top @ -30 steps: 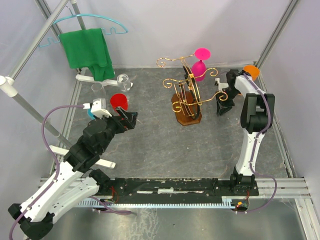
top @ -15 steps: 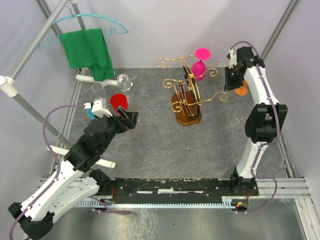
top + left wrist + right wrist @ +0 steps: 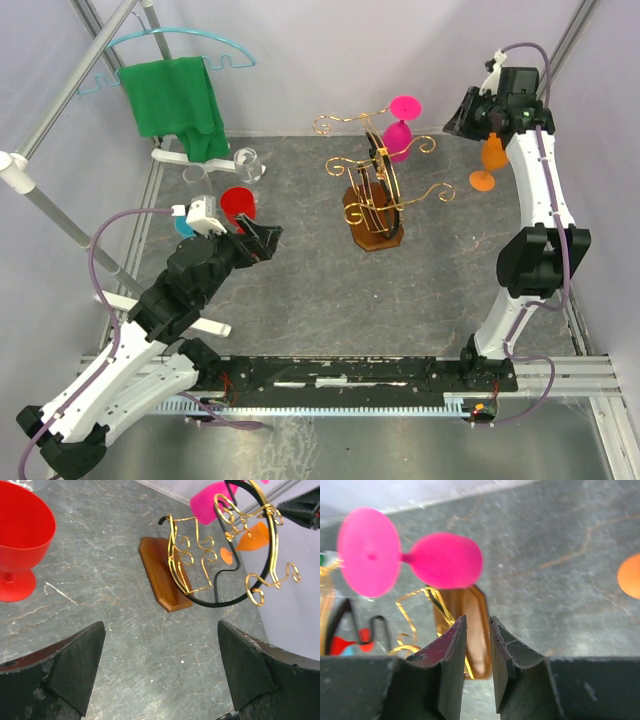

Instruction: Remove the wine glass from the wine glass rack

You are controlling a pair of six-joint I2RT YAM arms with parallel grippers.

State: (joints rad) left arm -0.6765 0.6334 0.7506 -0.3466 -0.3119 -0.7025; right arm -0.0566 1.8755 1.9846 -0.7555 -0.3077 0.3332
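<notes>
1. This is a robot test cell in a lab, not a home.
2. Plain white walls (image 3: 320, 60) and bare metal poles (image 3: 80, 70) box in a grey tabletop (image 3: 300, 270).
3. A metal rail (image 3: 350, 372) along the bottom edge carries two robot arms with loose purple cables (image 3: 100, 250).
4. Props look staged: plastic goblets and a green cloth (image 3: 175, 105) on a hanger (image 3: 170, 45), upper left.

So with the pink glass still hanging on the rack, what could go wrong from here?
The right gripper has its fingers nearly closed, probably too narrow to take the pink wine glass without opening first.

The glass hangs among curly gold arms of the rack; pulling sideways could snag it or tip the rack.

The orange glass stands just under the right arm and could get knocked over.
</notes>
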